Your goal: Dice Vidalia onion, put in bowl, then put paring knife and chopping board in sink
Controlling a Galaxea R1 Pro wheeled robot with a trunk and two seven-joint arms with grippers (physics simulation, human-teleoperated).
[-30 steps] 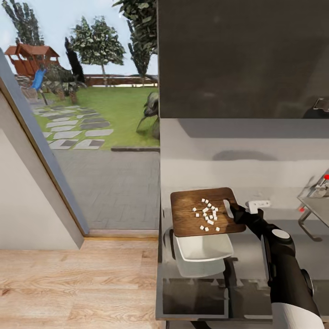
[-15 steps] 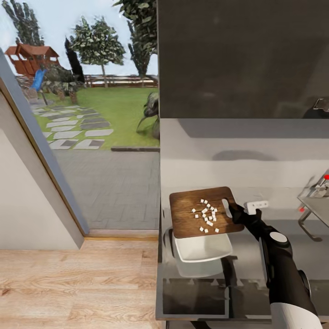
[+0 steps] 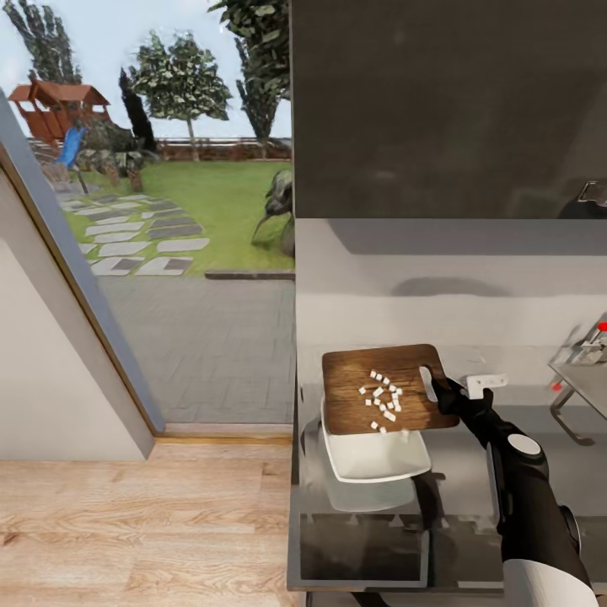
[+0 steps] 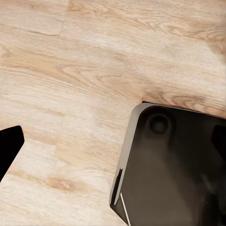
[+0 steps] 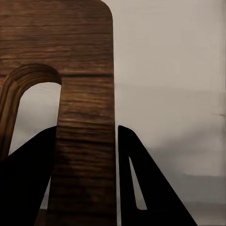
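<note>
My right gripper [image 3: 440, 393] is shut on the handle end of the brown chopping board [image 3: 371, 384] and holds it a little above the white bowl [image 3: 375, 459] on the grey countertop [image 3: 459, 497]. In the right wrist view the board's strip [image 5: 87, 94] beside the slot sits between the two black fingers [image 5: 141, 179]. The Vidalia onion lies as several small white cubes [image 3: 384, 400] on the board, some at its near edge over the bowl. The sink [image 3: 590, 384] shows at the right edge. The paring knife is out of view. My left gripper [image 4: 113, 141] hangs open over the floor.
A dark wall cabinet [image 3: 447, 110] hangs above the counter. A white part of my own arm shows by my right wrist. The steel tap [image 3: 594, 337] stands at the far right. A glass door [image 3: 169, 253] and pale wood floor [image 3: 143, 523] lie to the left.
The board has shifted slightly to the right in my right gripper, and the white cubes have slid toward its near edge over the bowl.
</note>
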